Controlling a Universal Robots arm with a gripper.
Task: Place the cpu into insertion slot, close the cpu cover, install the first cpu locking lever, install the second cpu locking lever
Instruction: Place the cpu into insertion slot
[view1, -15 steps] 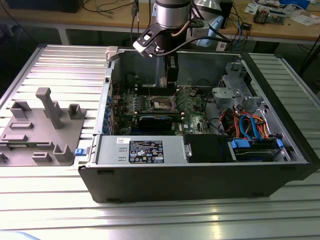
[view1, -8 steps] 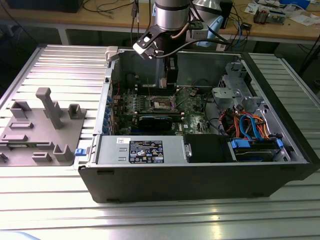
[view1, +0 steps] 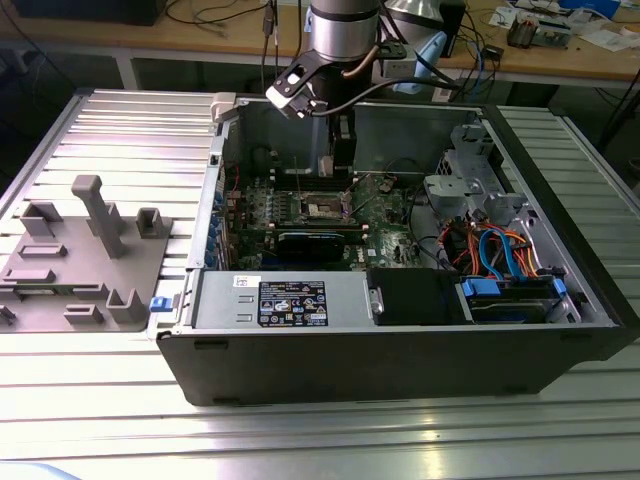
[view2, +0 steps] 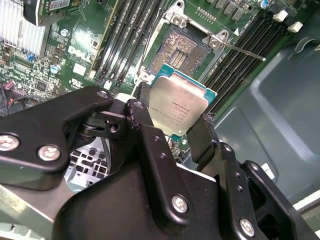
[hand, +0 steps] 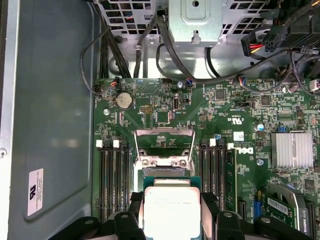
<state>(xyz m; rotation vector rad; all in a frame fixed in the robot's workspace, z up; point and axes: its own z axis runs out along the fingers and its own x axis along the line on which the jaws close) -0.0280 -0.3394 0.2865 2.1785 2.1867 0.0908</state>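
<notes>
My gripper (view2: 175, 112) is shut on the cpu (view2: 182, 102), a silver-topped square chip pinched by two opposite edges between black fingers (view2: 142, 100). It hangs tilted just above and beside the insertion slot (view2: 176, 47), whose dark pin field lies bare on the green board. In the first wrist view the cpu (hand: 171, 210) sits between the fingers, covering most of the slot. The cpu cover (hand: 165, 131) stands flipped open beyond it. One locking lever (view2: 245, 52) juts out unlatched. In the exterior view the gripper (view1: 343, 180) reaches down into the case above the slot (view1: 325, 207).
Black memory slots (hand: 112, 175) flank the socket on both sides. A finned heatsink (hand: 291, 149), cables (hand: 150, 45) and a metal drive cage (view1: 470, 180) crowd the case. The case wall (view1: 400, 360) surrounds the board. A grey fixture (view1: 85, 250) lies at the exterior view's left.
</notes>
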